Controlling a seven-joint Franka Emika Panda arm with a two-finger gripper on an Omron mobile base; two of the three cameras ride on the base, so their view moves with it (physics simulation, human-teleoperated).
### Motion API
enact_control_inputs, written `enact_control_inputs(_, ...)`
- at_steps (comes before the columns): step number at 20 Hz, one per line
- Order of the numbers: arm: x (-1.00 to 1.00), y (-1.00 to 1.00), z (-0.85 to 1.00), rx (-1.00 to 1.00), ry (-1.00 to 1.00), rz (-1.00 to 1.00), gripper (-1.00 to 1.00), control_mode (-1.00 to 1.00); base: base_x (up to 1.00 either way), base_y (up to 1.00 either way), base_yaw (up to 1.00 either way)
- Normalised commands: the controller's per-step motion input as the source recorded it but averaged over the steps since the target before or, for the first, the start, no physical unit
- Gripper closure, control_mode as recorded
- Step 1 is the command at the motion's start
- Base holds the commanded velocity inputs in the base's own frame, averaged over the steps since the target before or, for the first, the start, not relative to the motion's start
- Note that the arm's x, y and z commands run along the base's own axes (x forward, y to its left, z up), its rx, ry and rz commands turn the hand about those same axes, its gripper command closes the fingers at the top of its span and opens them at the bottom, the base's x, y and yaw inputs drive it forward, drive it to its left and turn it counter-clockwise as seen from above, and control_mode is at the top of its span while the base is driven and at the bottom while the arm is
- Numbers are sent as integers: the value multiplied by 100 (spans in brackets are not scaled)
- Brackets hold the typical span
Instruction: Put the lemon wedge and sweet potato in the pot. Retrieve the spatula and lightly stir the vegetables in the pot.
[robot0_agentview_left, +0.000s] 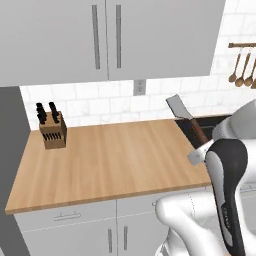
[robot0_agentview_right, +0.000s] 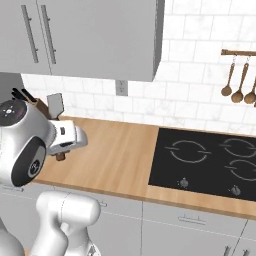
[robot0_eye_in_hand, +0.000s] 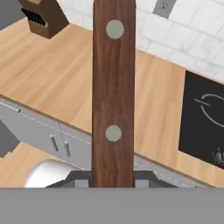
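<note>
Spatula (robot0_agentview_left: 181, 111) is up in the air, gripped by its reddish-brown handle (robot0_eye_in_hand: 113, 92); your hand (robot0_eye_in_hand: 112, 183) is clenched on the handle's lower end, the grey blade sticking up at 12 o'clock above the counter (robot0_agentview_left: 110, 160). In the right base view the blade (robot0_agentview_right: 55, 105) sits at about 10 o'clock, just in front of the knife block (robot0_agentview_left: 52, 131).

Risks from here, as a judgement:
- You're holding the handle near its end, so the long lever can twist or slip in the hand if you swing fast toward the cooktop (robot0_agentview_right: 205, 160). Keep it slow.
- Blade is tall and close to the knife block in the right base view; a wide swing at that height could clip the block or the upper cabinets (robot0_agentview_right: 90, 35). Can't tell the real gap.
- Hanging wooden spoons (robot0_agentview_right: 240, 85) sit at 2 o'clock over the cooktop; a raised blade passing there could knock them.
- Pot, lemon wedge and sweet potato aren't visible in these frames, burners look bare, so you can't confirm where to stir. Check pot location before lowering, or you stir onto glass.
- Blade orientation is flipped up; you need to rotate it down, and that turn is where the grip most likely shifts.
</note>
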Motion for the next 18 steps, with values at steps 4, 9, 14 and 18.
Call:
enact_control_inputs(4,-3,-14,33,0,0,0,100,-100,0,0,0)
enact_control_inputs(9,0,0,0,0,0,0,100,-100,0,0,0)
enact_control_inputs(14,0,0,0,0,0,0,100,-100,0,0,0)
enact_control_inputs(18,0,0,0,0,0,0,100,100,3,-31,-2)
